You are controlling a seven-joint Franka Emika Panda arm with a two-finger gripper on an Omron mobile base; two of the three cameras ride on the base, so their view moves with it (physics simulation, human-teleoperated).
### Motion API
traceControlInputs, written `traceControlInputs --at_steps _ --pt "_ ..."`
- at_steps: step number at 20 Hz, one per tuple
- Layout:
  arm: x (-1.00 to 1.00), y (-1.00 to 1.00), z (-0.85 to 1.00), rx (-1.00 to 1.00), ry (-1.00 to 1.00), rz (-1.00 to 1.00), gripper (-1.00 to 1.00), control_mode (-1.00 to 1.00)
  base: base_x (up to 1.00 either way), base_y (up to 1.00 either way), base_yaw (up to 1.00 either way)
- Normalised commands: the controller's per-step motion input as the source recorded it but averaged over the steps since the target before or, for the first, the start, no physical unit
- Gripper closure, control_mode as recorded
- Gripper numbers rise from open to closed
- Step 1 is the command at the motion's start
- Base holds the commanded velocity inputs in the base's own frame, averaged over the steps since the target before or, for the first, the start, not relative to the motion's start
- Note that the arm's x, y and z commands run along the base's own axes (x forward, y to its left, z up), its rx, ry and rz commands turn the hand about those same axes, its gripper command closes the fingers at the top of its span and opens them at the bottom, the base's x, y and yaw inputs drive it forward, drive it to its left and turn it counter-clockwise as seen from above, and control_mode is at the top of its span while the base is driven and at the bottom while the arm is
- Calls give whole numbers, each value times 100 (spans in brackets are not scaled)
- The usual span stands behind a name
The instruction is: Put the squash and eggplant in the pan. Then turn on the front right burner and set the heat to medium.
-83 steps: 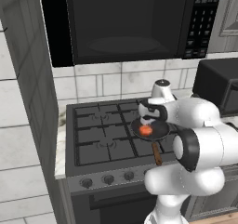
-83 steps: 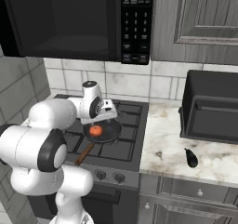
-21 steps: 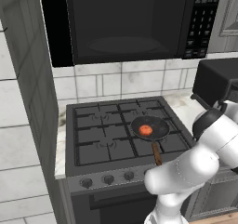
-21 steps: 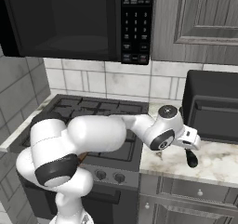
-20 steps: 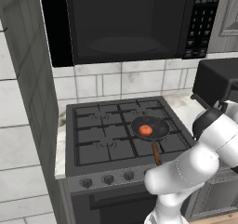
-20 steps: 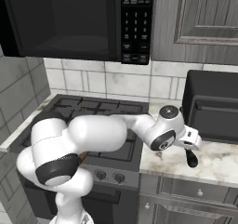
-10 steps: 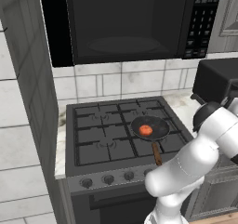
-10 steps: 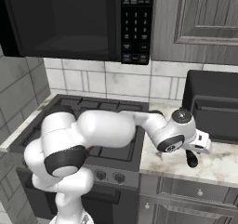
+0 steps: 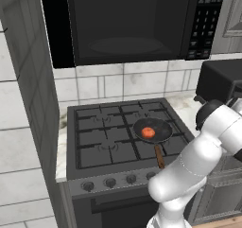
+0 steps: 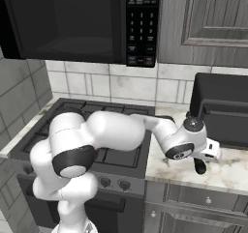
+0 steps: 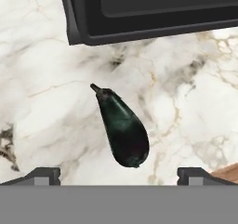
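In my hand view the eggplant (image 11: 122,128) lies on the white marbled table (image 11: 42,79), a little left of the frame's centre, its thin stem end pointing to the upper left and its fat end down near the bottom edge. My pincer (image 11: 118,174) has its two dark tips wide apart at the lower left and lower right of that frame, and the eggplant's fat end sits between them, nearer the right tip, touched by neither. A black appliance (image 11: 153,11) fills the top of the frame, apart from the eggplant. In the right base view the pincer (image 10: 209,155) hangs over the table at centre right, with the eggplant (image 10: 199,166) just under it. In the left base view the pan (image 9: 152,131) sits on the stove's right side at mid-frame, an orange squash (image 9: 148,133) inside it.
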Motion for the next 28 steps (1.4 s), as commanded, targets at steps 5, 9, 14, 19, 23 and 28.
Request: traceControlInputs --at_steps 5,9,14,19,23,28 --pt "29 -1 -34 0 0 0 -100 -100 0 0 0" --pt "21 -3 -12 0 0 0 -100 -100 0 0 0" --pt "2 -33 29 0 0 0 -100 -100 0 0 0" --pt "0 -24 5 0 0 0 -100 -100 0 0 0" --pt "0 -1 -4 2 0 1 -100 -100 0 0 0" --pt "0 0 -9 3 0 1 -100 -100 0 0 0"
